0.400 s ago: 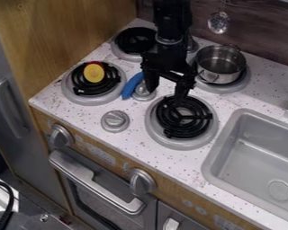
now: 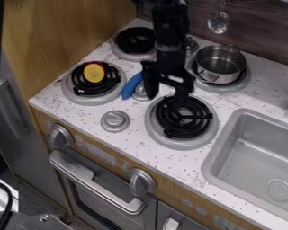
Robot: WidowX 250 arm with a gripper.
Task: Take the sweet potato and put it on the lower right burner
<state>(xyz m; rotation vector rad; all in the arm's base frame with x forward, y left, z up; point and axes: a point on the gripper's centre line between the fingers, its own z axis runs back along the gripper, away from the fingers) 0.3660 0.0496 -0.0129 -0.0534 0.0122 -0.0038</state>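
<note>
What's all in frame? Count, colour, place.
burners: four, black coils, grey rims, counter
pot: one, silver, upper right burner
disc-like item: one, yellow and red, lower left burner
curved item: one, blue, between lower burners
knobs: five, grey, three on counter, two on oven front
sink: one, grey, right
spoon-like utensil: one, silver, back wall
oven handle: one, grey, front
arm: one, black, top
hand: one, black, open, near lower right burner
</note>
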